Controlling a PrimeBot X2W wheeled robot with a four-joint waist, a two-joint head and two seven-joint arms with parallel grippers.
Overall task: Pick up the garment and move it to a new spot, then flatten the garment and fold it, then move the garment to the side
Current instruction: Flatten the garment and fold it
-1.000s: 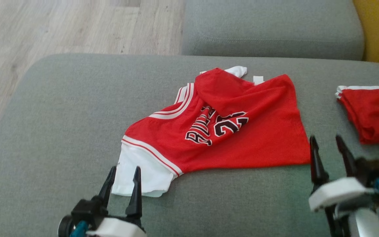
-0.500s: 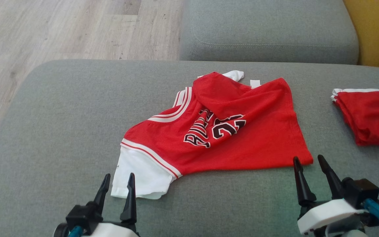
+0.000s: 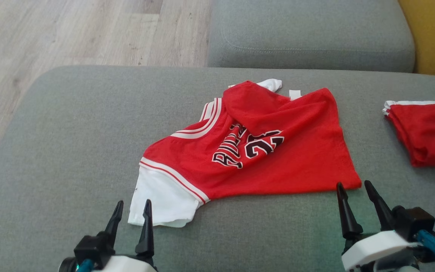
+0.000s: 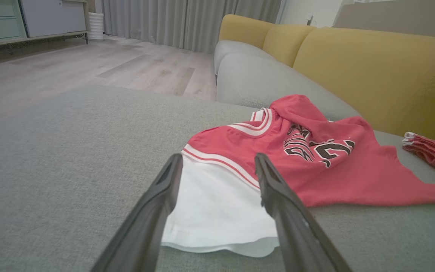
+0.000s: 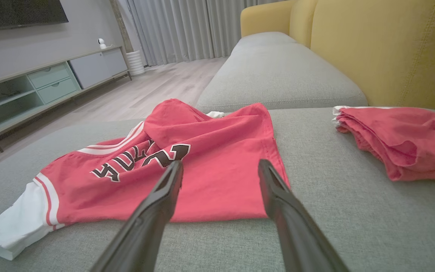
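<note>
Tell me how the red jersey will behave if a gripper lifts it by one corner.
The jersey is probably floppy: it lies rumpled, one flap folded over the lettering, so it should hang limp. It looks thin, likely light. Pushed along the grey cushion, it would probably bunch rather than slide.

head cam: mounted high, facing forward and steeply down onto the grey sofa seat [image 3: 70,132]. whole jersey [image 3: 278,158] mid-frame, left gripper [image 3: 133,202] and right gripper [image 3: 353,183] at the bottom edge, wood floor [image 3: 51,34] top left.
left wrist cam: low, just over the seat, looking along its own fingers, close to the jersey's white part [image 4: 217,204]; yellow backrest [image 4: 372,75] on the frame's right.
right wrist cam: equally low, close to the jersey's red hem corner; folded red pile [image 5: 398,139] on the right, tv cabinet [image 5: 51,83] far off at left.
shared: all three views hold the jersey, the folded red pile and the second grey cushion [image 3: 308,34] behind.
</note>
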